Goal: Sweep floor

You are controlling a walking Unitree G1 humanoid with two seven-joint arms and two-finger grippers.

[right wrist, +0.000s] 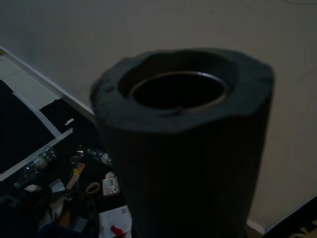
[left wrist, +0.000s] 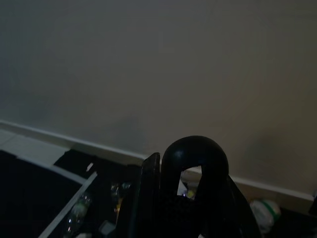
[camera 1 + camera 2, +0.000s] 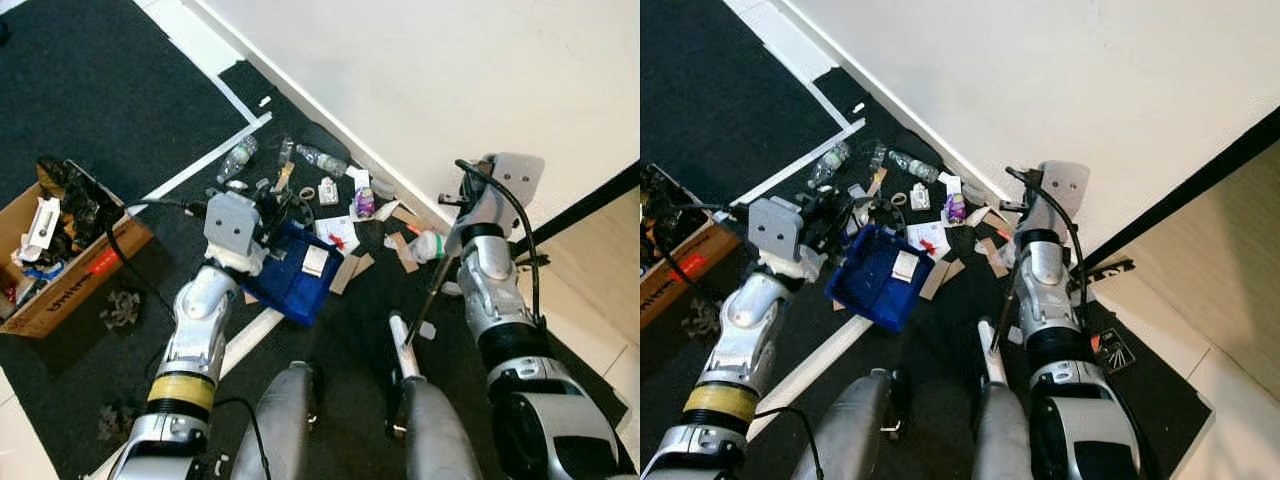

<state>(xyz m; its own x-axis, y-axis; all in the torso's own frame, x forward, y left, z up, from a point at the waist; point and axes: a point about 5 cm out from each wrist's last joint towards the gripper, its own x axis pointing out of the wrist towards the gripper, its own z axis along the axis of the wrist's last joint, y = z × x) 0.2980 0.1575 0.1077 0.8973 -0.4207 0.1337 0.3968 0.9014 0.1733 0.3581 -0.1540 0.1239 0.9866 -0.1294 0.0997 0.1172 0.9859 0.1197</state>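
blue plastic dustpan [image 3: 293,280] – flat on black carpet, card scraps inside, left gripper [image 3: 268,210] holding its upright black handle | right gripper [image 3: 470,195] clamped round foam-sleeved broom handle [image 1: 188,148] | litter pile [image 3: 345,205] – clear bottles, cardboard bits, by the white wall

Inspector: Count of containers on the floor?

Clerk: One blue dustpan [image 3: 290,278], one cardboard box [image 3: 70,290].

Inspector: Bottles?

Clerk: Two clear plastic bottles, one [image 3: 237,157] by the white tape line, one [image 3: 322,160] near the wall.

Inspector: Other litter?

Clerk: One small purple bottle [image 3: 364,202], one white paper with red marks [image 3: 338,232], several cardboard scraps, number not certain. One crumpled wad [image 3: 427,245] by the wall.

Inspector: Handles?

Clerk: One long broom handle [image 3: 432,295], one upright dustpan handle.
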